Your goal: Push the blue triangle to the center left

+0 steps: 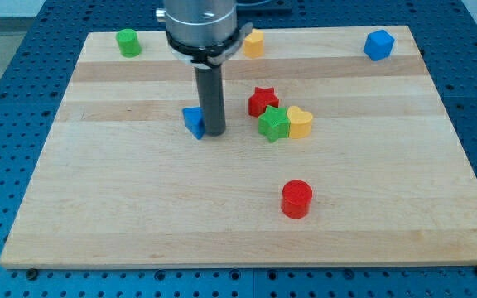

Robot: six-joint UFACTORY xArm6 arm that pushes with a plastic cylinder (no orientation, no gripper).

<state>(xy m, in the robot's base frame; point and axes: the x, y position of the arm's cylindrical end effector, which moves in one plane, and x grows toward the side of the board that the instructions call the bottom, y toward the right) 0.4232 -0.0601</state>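
The blue triangle [194, 121] lies on the wooden board [139, 207], a little left of the board's middle. My tip [214, 132] stands right against its right side, and the rod hides part of the block. The rod comes down from the arm's grey body at the view's top.
A red star [262, 101], a green star [273, 123] and a yellow heart [301, 122] cluster just right of the tip. A red cylinder [296, 199] sits lower right. A green cylinder [127, 42], a yellow block [254, 43] and a blue cube [378, 45] line the top edge.
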